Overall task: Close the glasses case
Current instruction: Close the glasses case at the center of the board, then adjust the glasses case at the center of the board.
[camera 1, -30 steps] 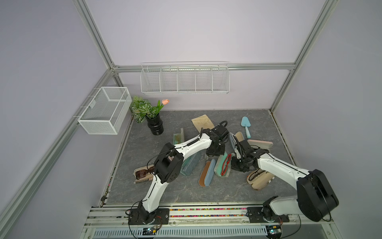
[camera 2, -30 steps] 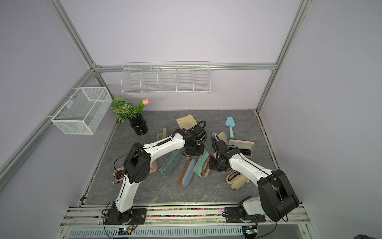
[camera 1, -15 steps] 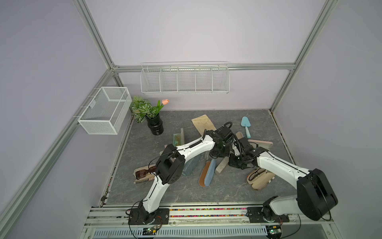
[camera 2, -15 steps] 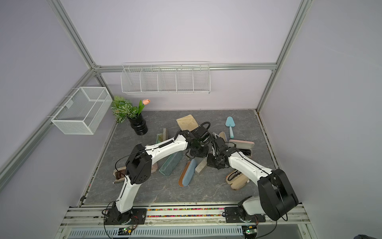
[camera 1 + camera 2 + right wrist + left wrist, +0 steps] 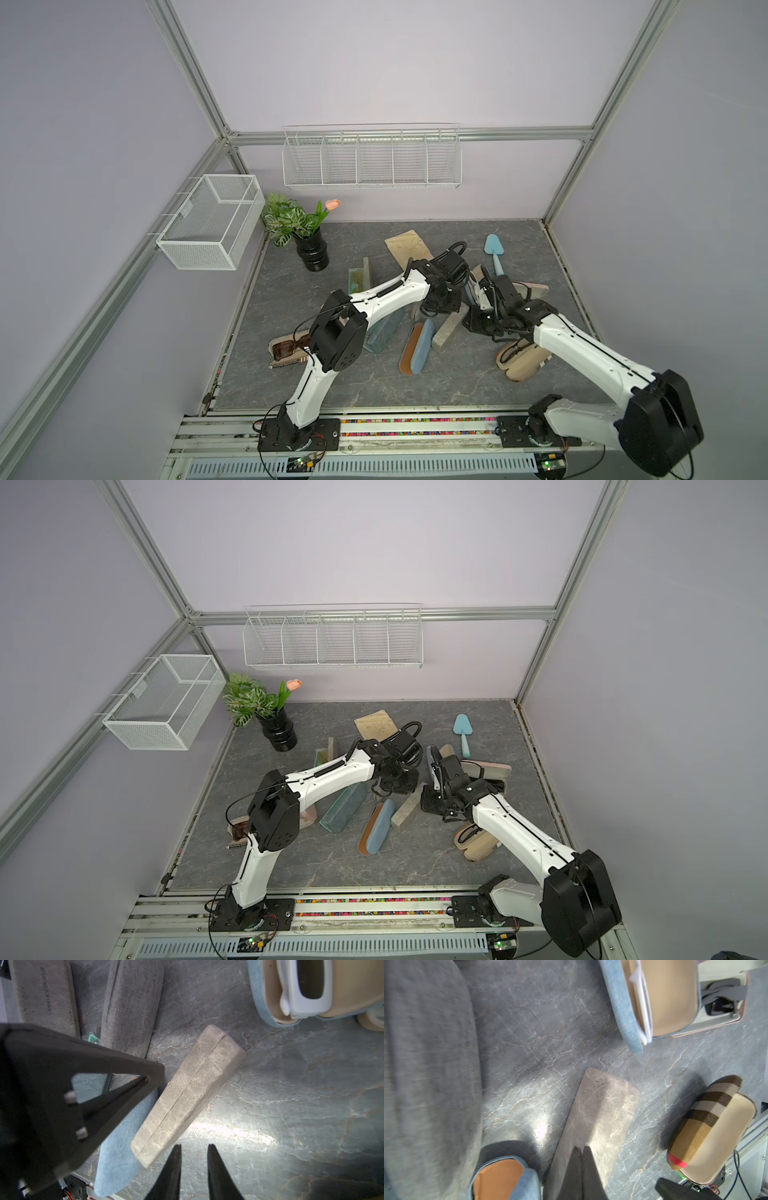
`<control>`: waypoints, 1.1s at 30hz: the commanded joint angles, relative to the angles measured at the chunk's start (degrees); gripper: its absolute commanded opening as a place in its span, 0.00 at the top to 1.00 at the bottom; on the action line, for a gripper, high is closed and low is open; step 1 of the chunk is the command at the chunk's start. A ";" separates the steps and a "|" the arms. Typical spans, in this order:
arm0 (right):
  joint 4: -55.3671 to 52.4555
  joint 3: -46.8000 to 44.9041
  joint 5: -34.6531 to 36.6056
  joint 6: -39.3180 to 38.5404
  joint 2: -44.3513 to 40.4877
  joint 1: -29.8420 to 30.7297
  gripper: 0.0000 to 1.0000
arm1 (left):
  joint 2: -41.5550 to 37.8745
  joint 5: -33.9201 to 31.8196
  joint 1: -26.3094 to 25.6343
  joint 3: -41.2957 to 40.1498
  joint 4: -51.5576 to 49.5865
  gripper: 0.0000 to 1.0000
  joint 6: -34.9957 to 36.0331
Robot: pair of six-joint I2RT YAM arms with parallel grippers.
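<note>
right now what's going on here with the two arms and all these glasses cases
Both arms are working low over the table. The grey case between them lies with its lid down and its seam shut. The left gripper is shut, with its tips over that case; whether it touches is unclear. The right gripper is slightly open beside the case, holding nothing. An open blue case with white glasses lies nearby.

Left arm (image 5: 386, 297) stretched toward 1 o'clock, left tool (image 5: 580, 1150) pointing down, fingers pressed together, right arm (image 5: 582, 349) reaching toward 11 o'clock, right tool (image 5: 194, 1147) just beside it at 3 o'clock, fingers slightly parted, seemingly holding nothing.
</note>
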 commanded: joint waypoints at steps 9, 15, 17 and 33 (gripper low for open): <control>-8.96 3.32 1.88 0.08 -5.68 4.01 0.58 | -12.07 -5.22 3.05 -7.18 -0.94 1.00 0.34; -12.81 10.32 4.46 1.43 -2.36 11.76 0.46 | -21.56 -8.30 4.58 -16.55 0.26 1.00 -1.09; -12.85 11.65 4.73 2.21 -0.54 14.26 0.45 | -25.33 -9.54 5.28 -20.36 0.87 1.00 -2.04; -11.79 22.82 4.34 3.95 23.18 26.14 0.39 | -48.48 -18.77 6.48 -43.13 0.02 0.94 -10.12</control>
